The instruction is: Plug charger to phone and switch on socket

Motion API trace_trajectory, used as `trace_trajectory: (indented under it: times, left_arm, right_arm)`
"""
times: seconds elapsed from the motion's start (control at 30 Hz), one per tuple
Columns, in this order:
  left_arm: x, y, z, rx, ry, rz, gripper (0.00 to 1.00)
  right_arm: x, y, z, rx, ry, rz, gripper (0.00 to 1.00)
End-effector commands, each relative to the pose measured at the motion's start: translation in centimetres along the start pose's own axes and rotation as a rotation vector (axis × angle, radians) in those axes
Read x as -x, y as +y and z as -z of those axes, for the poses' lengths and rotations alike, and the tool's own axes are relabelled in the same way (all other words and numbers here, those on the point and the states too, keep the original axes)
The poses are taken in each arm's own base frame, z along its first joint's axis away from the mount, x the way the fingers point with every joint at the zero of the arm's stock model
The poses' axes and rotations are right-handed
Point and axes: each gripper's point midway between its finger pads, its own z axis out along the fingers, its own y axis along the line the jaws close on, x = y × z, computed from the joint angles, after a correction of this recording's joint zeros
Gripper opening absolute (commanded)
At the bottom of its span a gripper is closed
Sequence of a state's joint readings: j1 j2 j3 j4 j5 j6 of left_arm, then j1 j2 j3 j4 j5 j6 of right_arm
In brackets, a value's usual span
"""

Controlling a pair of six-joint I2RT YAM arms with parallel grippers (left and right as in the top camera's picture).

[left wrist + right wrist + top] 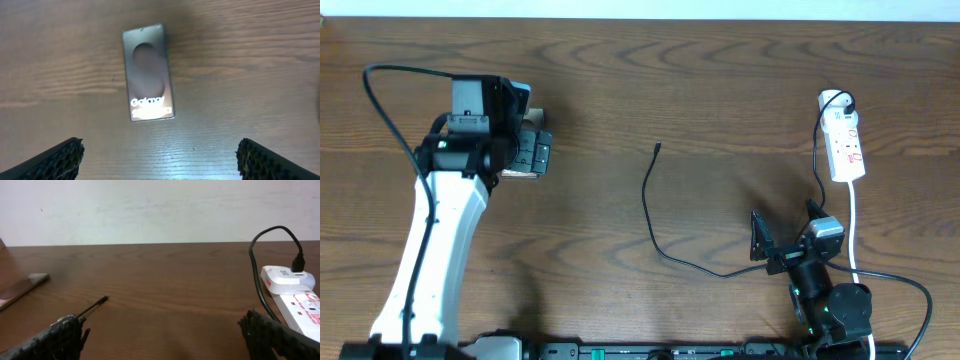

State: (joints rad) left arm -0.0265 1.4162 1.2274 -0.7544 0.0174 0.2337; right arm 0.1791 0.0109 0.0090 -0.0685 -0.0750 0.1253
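At upper left, the left gripper [160,150] is hovering open above the phone [147,75]
Right gripper [161,326] is hanging open lower right; charger [647,205] lying mid-frame, socket [847,148] upper right

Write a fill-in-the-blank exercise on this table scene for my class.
The left gripper hangs above the ___.
The charger tip lies loose on the ___.
The socket has small ___ switches.
The right gripper has its jaws standing ___.
Missing words: phone; table; red; open.
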Motion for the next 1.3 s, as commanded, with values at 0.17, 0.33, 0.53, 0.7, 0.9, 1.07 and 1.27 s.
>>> trace_trajectory:
  times: [0.17, 0.33, 0.53, 0.7, 0.9, 1.07, 1.27]
  left_arm:
    - [-1.7, 1.2, -7.6, 0.021, 0.215, 0.050, 0.98]
    - [-1.3, 1.3, -10.9, 0.001, 0.271, 0.064, 0.98]
    - [-2.0, 2.9, -14.0, 0.017, 0.294, 0.124, 0.98]
    - [-1.5, 2.8, -15.0, -0.026, 0.266, 0.148, 0.98]
    - [-1.8, 2.4, -16.1, -0.044, 0.274, 0.158, 0.98]
    - [-2.4, 2.3, -17.0, -0.048, 0.293, 0.158, 0.98]
    - [-2.1, 2.3, -17.1, -0.046, 0.283, 0.156, 0.98]
  right_arm:
    - [-0.1, 0.2, 0.0, 0.011, 0.001, -0.008, 0.99]
    - [-0.1, 0.2, 0.0, 0.011, 0.001, -0.008, 0.99]
    - [-0.1, 0.2, 0.0, 0.011, 0.001, -0.008, 0.99]
    - [-0.1, 0.2, 0.0, 0.011, 0.001, -0.008, 0.99]
    - [-0.1, 0.2, 0.0, 0.011, 0.001, -0.008, 0.99]
    - [-0.1, 0.2, 0.0, 0.011, 0.001, -0.008, 0.99]
    - [-0.1, 0.2, 0.0, 0.011, 0.001, -0.008, 0.99]
